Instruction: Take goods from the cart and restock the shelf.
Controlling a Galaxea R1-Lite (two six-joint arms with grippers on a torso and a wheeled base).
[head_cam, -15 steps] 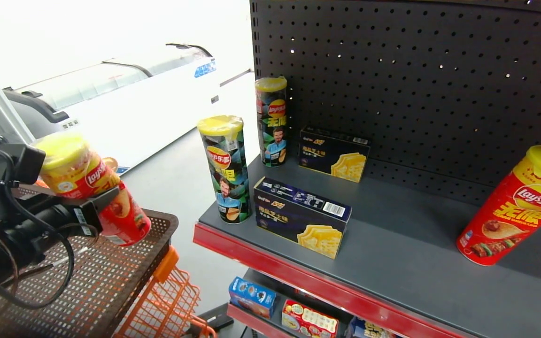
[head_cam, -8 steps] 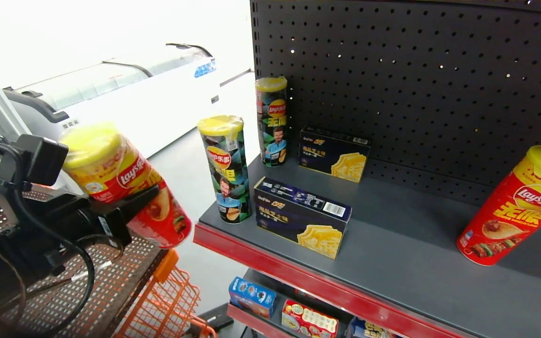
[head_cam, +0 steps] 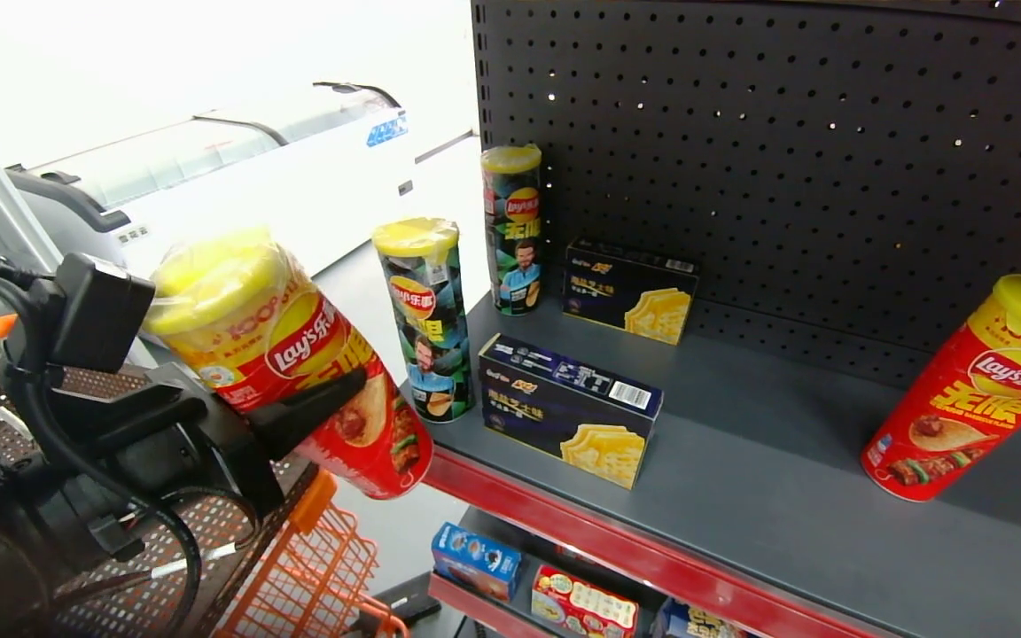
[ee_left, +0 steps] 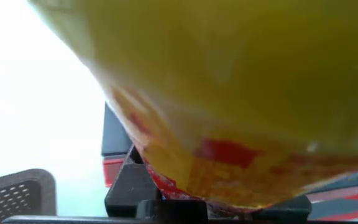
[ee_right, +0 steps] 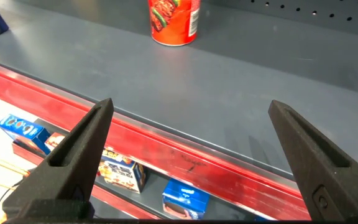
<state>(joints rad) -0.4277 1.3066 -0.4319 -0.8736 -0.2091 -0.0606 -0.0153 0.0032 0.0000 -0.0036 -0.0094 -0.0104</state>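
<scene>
Red chip can (head_cam: pixel 298 346) gripped tilted in the left claw (head_cam: pixel 284 399), at the shelf (head_cam: pixel 767 478) lip (head_cam: pixel 617 542).
Head view: its base hangs by the lip's left end, above the cart (head_cam: pixel 298 567); black chip can and dark blue box behind the lip. Left wrist view: can held close. Right wrist view: right claw (ee_right: pixel 197 162) gapes above the lip.

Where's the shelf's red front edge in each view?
Head view: red front edge runs diagonally through lower centre.
Left wrist view: a short strip of the edge beside the held can.
Right wrist view: the edge is a wide band.
Shared landmark: grey shelf deck directly behind it.
</scene>
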